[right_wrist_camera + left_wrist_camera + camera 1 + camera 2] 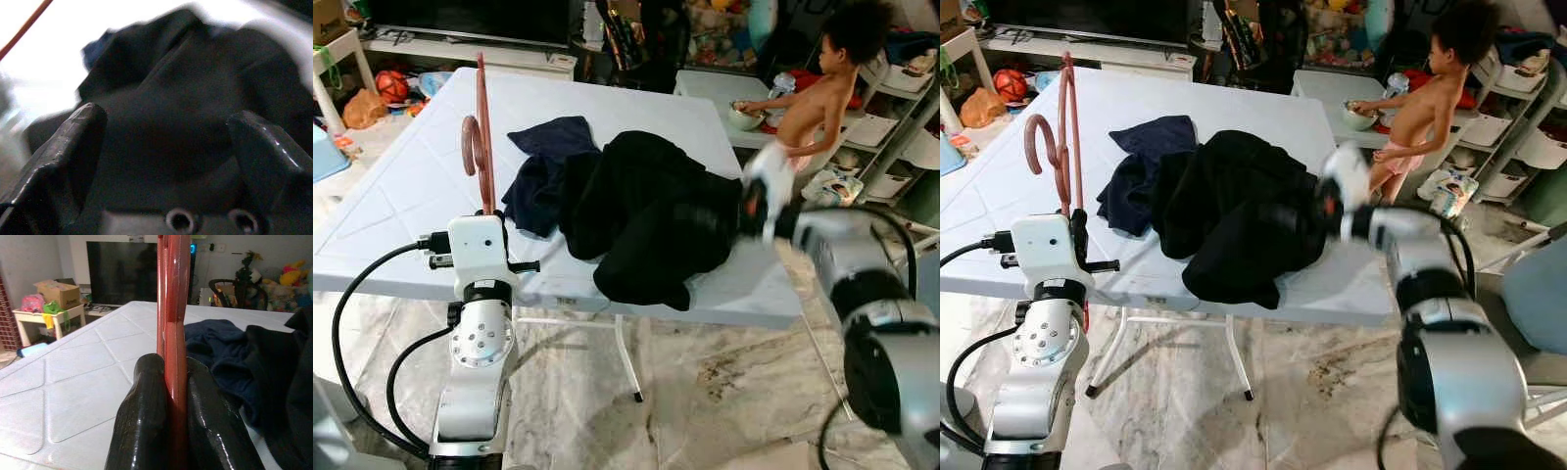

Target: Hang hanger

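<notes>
White folding bench [401, 196] with a moulded diamond pattern, standing on a marbled floor [705, 392] in a cluttered living room. A dark television [122, 271] stands behind the bench. To the robot's left, a small white side table [41, 318] carries a cardboard box [58, 293]. To the right, white shelving [891, 117] holds assorted items. A person [818, 88] stands at a low table beyond the bench's far right corner, one hand at a bowl [744, 116]; the bowl's contents cannot be made out.

Hanger [481, 137]: reddish-brown, held upright at the near left edge of the bench. Its long axis runs vertically, and its hook curls toward the robot's left. The left tool [168, 411] is clamped on the hanger's lower end, both black fingers pressed against it.

On the bench lie a navy garment [543, 162] and, overlapping it on the right, a heaped black garment [641, 215] that drapes over the near edge.

The right tool [171, 161] is at the right side of the black garment, fingers spread apart and pointed at the cloth.
</notes>
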You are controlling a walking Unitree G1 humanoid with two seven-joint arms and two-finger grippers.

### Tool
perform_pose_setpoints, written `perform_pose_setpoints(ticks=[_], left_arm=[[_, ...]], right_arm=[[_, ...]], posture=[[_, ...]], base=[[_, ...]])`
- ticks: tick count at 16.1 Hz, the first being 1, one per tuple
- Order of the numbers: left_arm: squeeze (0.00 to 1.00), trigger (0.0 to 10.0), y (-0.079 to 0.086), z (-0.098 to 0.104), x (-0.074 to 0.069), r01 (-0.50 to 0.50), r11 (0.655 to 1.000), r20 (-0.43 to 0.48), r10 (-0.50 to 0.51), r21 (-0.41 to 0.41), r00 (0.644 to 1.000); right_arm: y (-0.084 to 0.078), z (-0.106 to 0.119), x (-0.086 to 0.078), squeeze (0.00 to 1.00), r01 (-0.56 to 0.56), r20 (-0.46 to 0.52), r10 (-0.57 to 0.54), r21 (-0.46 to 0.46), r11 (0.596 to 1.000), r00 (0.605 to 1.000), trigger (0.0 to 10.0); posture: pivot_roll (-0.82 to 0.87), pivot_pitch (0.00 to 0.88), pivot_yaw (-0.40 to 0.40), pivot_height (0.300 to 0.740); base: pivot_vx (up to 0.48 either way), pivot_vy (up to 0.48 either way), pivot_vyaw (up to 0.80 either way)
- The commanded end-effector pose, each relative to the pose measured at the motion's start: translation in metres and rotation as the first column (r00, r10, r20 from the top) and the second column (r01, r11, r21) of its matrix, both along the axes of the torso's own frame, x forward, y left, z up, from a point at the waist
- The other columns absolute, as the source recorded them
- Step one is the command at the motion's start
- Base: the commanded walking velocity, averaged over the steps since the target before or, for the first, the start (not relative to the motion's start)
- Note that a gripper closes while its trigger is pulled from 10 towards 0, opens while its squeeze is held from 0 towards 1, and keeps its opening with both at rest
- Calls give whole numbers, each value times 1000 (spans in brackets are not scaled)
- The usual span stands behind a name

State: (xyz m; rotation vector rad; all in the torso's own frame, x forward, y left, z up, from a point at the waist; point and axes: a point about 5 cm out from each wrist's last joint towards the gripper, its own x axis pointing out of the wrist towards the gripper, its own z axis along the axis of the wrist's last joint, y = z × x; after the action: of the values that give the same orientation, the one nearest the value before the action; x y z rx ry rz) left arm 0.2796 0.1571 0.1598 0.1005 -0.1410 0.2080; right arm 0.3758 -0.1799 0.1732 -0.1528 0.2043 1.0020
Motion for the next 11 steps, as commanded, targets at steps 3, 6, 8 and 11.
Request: perform_pose_setpoints(ticks=[3, 6, 8, 11], left_arm=[[0, 10000, -3, -1, -1, 18, 1000, -12, -18, -9, 1000], [0, 10000, -3, -4, -5, 31, 999, -26, -32, -5, 999], [0, 10000, 5, -12, -13, 36, 999, -64, -35, 18, 997], [0, 10000, 10, -15, -17, 26, 999, -74, -24, 32, 997]], right_arm=[[-20, -26, -26, 1000, -211, -210, 190, -79, 974, 959, 10000], [-12, -38, -34, 1000, -264, -277, 247, -26, 964, 929, 10000], [-1, -50, -40, 1000, -307, -318, 291, 0, 952, 902, 10000], [27, -56, -41, 1000, -324, -317, 332, 80, 943, 888, 10000]], posture=[[40, 0, -124, 740], [42, 0, -116, 740], [50, 0, -118, 740], [59, 0, -122, 740]], base=[[0, 0, 0], [0, 0, 0], [0, 0, 0], [0, 0, 0]])
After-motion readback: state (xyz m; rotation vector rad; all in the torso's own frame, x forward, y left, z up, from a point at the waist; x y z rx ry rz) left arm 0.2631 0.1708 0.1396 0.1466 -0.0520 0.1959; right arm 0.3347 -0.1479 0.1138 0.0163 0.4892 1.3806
